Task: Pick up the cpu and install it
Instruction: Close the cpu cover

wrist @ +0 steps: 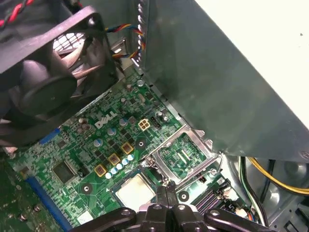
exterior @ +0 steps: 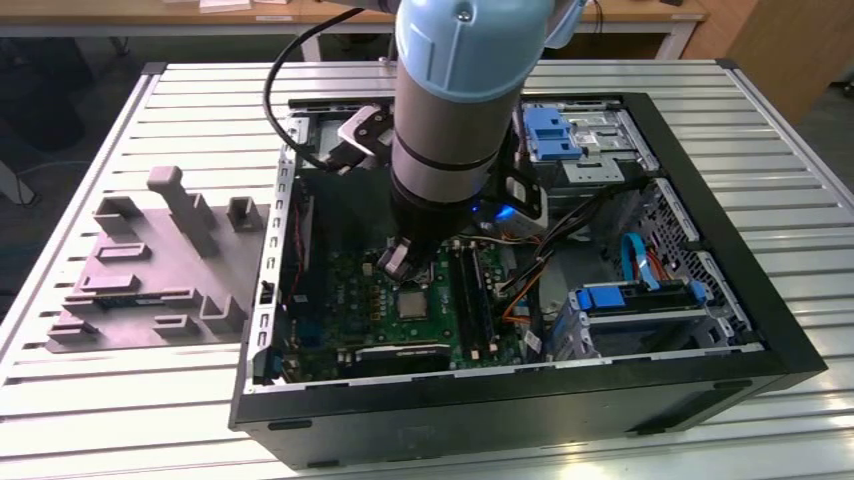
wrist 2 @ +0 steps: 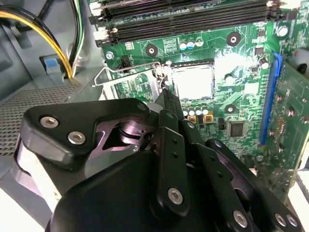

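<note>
The cpu (exterior: 414,303) is a small silvery square lying flat in its socket on the green motherboard (exterior: 354,300), inside the open computer case. Both wrist views show it as a pale square, cpu (wrist 2: 193,82) and cpu (wrist: 134,189). The socket's hollow metal frame (wrist: 181,154) is swung open beside it, and the thin wire lever (wrist 2: 128,64) is raised. My gripper (exterior: 396,262) hangs just above the board. Its fingers (wrist 2: 164,92) are shut together with nothing between them, their tips at the socket edge next to the frame's hinge, gripper (wrist: 167,189).
The black case wall (exterior: 534,400) rings the board. A black fan (wrist: 48,72) and a grey metal box (wrist: 217,82) stand close by. Memory slots (wrist 2: 183,19), yellow and black cables (wrist 2: 48,34) and blue drive bays (exterior: 634,298) crowd the case. A grey fixture (exterior: 160,270) lies on the slatted table at the exterior view's left.
</note>
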Controlling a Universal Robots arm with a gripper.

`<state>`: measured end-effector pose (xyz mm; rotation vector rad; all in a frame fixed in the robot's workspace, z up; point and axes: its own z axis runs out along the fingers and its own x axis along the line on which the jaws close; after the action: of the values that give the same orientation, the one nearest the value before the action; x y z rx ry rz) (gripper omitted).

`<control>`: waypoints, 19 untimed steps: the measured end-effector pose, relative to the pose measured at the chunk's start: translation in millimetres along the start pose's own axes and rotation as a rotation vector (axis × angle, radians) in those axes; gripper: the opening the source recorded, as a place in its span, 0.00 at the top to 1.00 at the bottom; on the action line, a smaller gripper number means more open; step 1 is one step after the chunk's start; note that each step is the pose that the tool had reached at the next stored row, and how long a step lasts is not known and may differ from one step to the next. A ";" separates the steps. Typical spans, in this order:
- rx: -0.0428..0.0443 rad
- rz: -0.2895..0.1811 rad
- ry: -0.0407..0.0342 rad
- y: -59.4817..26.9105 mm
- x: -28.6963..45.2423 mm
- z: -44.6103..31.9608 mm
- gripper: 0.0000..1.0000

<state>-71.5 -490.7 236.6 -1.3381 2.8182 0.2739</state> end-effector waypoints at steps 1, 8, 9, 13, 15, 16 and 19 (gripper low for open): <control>0.0000 0.000 0.0002 -1.8 -1.9 1.0 0.89; -0.0003 -0.003 0.0004 -3.3 -16.9 5.6 0.89; -0.0008 -0.009 0.0013 -3.2 -17.1 5.9 0.89; -0.0020 -0.044 0.0056 -3.6 -17.8 7.1 0.89; -0.0021 -0.044 0.0056 -3.9 -20.8 8.2 0.89; -0.0021 -0.044 0.0055 -3.8 -23.0 8.7 0.89; -0.0124 -0.045 -0.0076 -5.0 -26.1 10.0 0.89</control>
<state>-51.8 -472.0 228.1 -1.3977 2.7807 0.2955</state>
